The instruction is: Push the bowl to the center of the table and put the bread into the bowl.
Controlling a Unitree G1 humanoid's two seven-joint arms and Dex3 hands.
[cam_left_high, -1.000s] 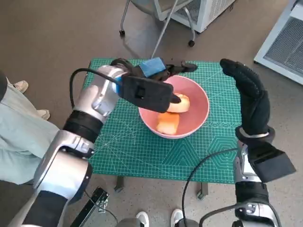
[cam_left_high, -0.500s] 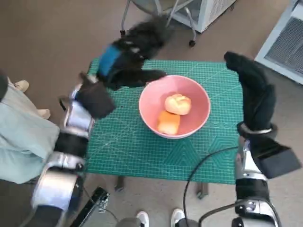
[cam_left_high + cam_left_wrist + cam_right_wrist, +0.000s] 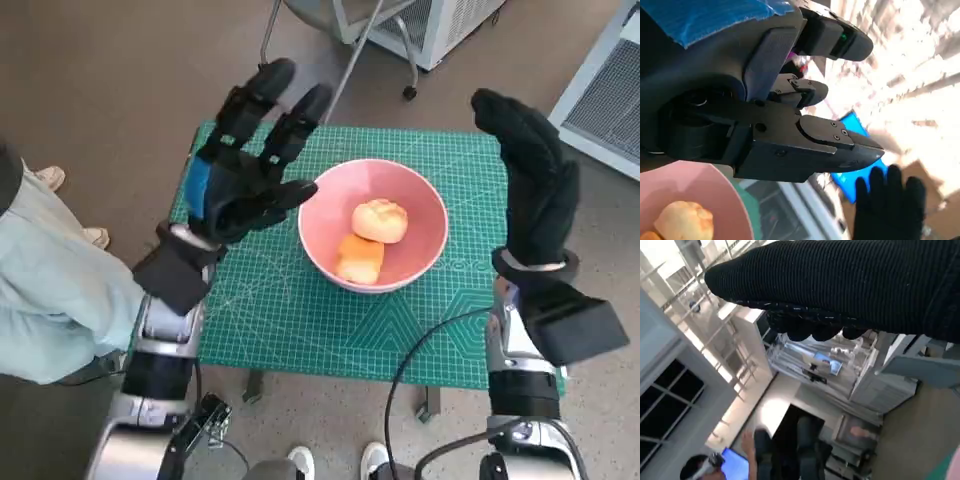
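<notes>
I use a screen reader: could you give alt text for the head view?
A pink bowl holding two bread pieces sits mid green table. The left hand, fingers spread, is raised beside it; the gloved right hand is upright opposite.

From my remote station: a pink bowl (image 3: 373, 224) sits upright near the middle of the green mat, slightly toward the far edge, its round rim fully in view from the head camera. Inside I see two pieces of bread: a pale, rounded roll (image 3: 380, 220) with a creased top, resting toward the far side of the bowl, and a darker orange-brown piece (image 3: 359, 258) lying just beside it on the near side, the two touching. The left wrist camera catches a slice of the bowl's (image 3: 700, 200) pink rim with the pale roll (image 3: 684, 221) inside.
</notes>
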